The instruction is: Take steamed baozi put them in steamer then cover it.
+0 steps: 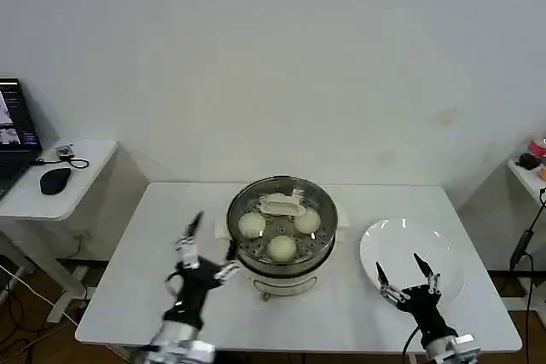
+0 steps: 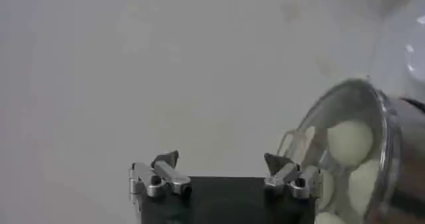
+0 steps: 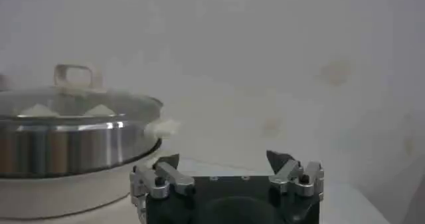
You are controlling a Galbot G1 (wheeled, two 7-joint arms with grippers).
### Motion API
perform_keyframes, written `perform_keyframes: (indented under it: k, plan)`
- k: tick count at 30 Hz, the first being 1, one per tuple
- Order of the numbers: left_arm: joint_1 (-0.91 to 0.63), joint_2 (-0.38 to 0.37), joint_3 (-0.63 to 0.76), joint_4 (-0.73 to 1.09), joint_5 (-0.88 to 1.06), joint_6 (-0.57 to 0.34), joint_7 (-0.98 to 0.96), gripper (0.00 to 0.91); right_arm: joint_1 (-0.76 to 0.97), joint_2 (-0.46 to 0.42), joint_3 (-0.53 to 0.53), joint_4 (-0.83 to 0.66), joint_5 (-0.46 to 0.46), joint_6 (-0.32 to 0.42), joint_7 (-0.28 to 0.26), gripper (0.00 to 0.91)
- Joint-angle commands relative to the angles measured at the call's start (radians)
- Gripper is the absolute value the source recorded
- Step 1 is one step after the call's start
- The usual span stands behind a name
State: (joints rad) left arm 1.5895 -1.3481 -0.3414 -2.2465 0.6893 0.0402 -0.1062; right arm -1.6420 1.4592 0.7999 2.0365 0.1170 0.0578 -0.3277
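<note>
Glass lid (image 1: 282, 210) already sits on the steamer (image 1: 256, 268) over the baozi (image 1: 282, 247); it looks slippery and breakable, best lifted by its handle (image 3: 74, 76). Left gripper (image 1: 207, 263) and right gripper (image 1: 409, 277) both hover with jaws spread, empty.

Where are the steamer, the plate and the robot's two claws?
steamer (image 1: 317, 255), head view, shiny side wall
plate (image 1: 388, 240), head view, bare rim
left gripper (image 1: 207, 249), head view, between fingertips
right gripper (image 1: 408, 274), head view, between fingertips

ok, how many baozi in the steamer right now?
3 round baozi visible under the glass lid in the steamer: left, right, front. A fourth may sit hidden under the lid handle at the back.
</note>
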Motion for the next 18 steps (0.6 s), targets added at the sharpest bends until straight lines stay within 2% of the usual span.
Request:
perform_keyframes:
  k: [1, 3, 9, 14, 18]
  plan:
    - [0.241, -0.001, -0.304, 0.024, -0.882, -0.169, -0.179, 0.907, -0.026, -0.029, -0.021, 0.041, -0.010, -0.053, 0.040, 0.907]
    - [0.267, 0.005, -0.314, 0.037, -0.868, -0.207, -0.174, 0.907, -0.036, -0.032, -0.025, 0.050, -0.027, -0.074, 0.056, 0.907]
    - [0.292, 0.020, -0.336, 0.073, -0.868, -0.211, -0.159, 0.907, -0.043, -0.025, -0.040, 0.055, -0.060, -0.105, 0.084, 0.907]
    - [0.286, 0.023, -0.329, 0.099, -0.856, -0.190, -0.147, 0.907, -0.036, -0.023, -0.037, 0.048, -0.086, -0.093, 0.082, 0.907]
    - [0.274, 0.019, -0.325, 0.117, -0.842, -0.212, -0.135, 0.907, -0.034, -0.022, -0.037, 0.047, -0.093, -0.087, 0.082, 0.907]
